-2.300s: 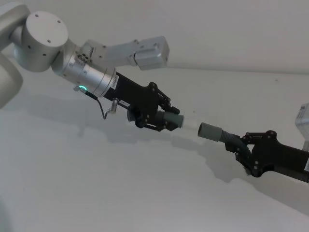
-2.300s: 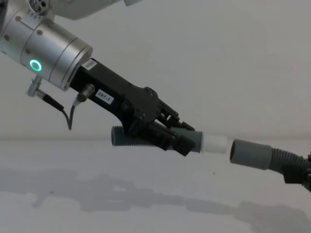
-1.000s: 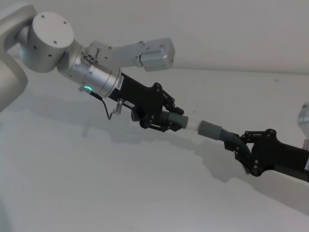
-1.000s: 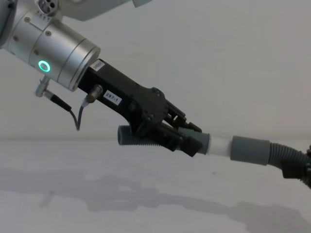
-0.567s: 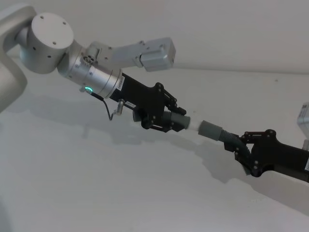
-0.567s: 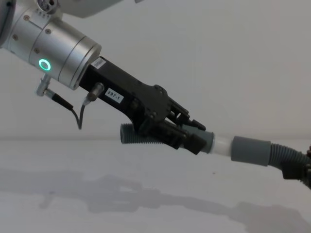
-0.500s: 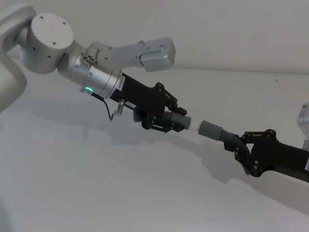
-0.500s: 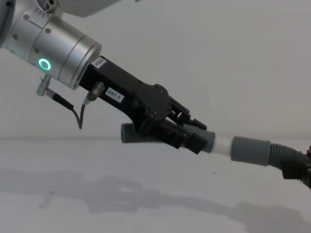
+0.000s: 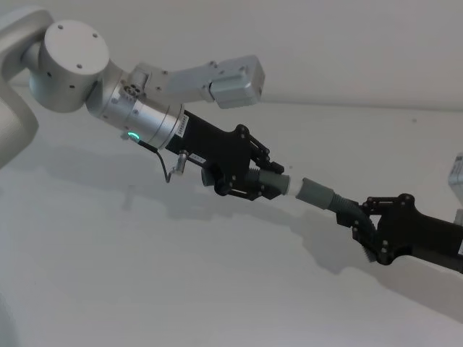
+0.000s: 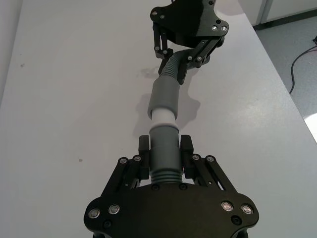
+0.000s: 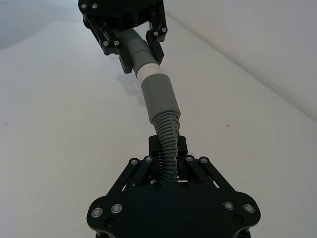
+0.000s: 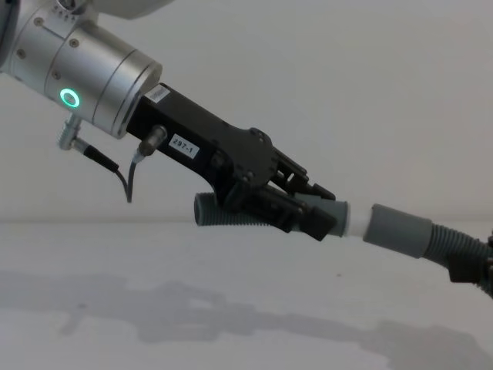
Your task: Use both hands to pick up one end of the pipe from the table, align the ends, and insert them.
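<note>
White tip (image 10: pixel 162 116) enters socket (image 10: pixel 165 94), pipes at a slight angle; left gripper (image 10: pixel 163 151), right gripper (image 11: pixel 167 153) clamped on pipes.

Both ribbed grey hose pieces are held up off the table, end to end. Left piece's white tip (image 10: pixel 162 115) sits partly inside the right piece's wider grey socket (image 10: pixel 164 94).

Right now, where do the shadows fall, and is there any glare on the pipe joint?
Head view: soft shadows on the table under the left gripper and right gripper. Chest view: a broad blurry shadow band below the pipe. Left wrist view: faint shadow beside the socket, no glare on the white tip.
</note>
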`<state>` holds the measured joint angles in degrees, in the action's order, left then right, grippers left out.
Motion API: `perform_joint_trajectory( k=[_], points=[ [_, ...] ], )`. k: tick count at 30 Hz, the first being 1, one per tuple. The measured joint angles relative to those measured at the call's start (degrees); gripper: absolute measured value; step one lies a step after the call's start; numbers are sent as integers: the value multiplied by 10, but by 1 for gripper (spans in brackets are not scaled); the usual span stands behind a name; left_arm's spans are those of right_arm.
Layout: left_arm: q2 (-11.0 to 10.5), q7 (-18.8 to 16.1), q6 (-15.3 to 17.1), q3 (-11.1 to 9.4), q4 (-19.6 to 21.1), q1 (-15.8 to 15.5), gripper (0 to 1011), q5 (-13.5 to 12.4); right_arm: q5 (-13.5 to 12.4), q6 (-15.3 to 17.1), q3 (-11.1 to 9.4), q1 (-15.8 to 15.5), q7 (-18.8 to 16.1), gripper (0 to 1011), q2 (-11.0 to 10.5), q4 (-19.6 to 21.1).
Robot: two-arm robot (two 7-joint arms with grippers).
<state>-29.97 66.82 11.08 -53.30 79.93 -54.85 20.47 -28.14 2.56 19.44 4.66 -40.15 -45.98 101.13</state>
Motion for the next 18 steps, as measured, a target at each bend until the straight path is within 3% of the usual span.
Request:
perform_joint_trajectory(
  k=[18],
  points=[
    [-7, -7, 7, -3, 9, 0, 358, 3, -8, -1, 2, 0, 0, 181, -5, 1]
  ],
)
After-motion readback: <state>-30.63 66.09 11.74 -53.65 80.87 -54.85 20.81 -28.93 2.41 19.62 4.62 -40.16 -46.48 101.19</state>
